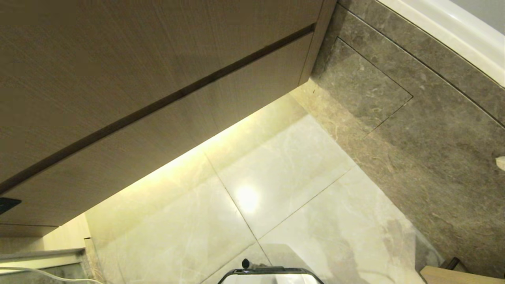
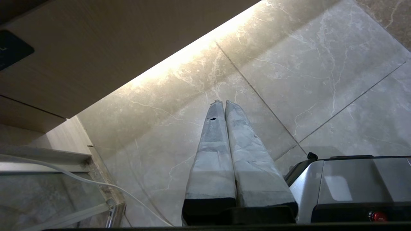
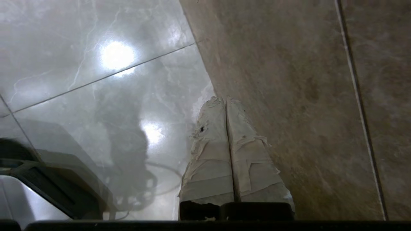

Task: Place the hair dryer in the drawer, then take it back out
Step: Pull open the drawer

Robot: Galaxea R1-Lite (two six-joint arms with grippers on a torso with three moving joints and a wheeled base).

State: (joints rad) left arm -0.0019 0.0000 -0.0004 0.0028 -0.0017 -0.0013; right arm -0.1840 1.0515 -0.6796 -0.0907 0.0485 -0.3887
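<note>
The drawer [image 1: 177, 134] is a light-brown wood-grain front with a small dark label [image 1: 8, 204] at its left end. It sits flush under a taller plain panel, with a dark slit between them. The left wrist view also shows the drawer [image 2: 96, 57] and its label [image 2: 13, 48]. The hair dryer is out of view. My left gripper [image 2: 223, 102] hangs over the pale marble floor, its taped fingers pressed together and empty. My right gripper [image 3: 225, 98] is shut and empty too, low near the seam between floor and brown stone wall. Neither arm shows in the head view.
A brown stone wall [image 1: 414, 130] runs along the right, with a white ledge [image 1: 453, 35] above it. My silver base [image 1: 272, 274] is at the bottom. A thin white cable [image 2: 96, 183] crosses a low glass-edged step [image 1: 43, 260] at the left.
</note>
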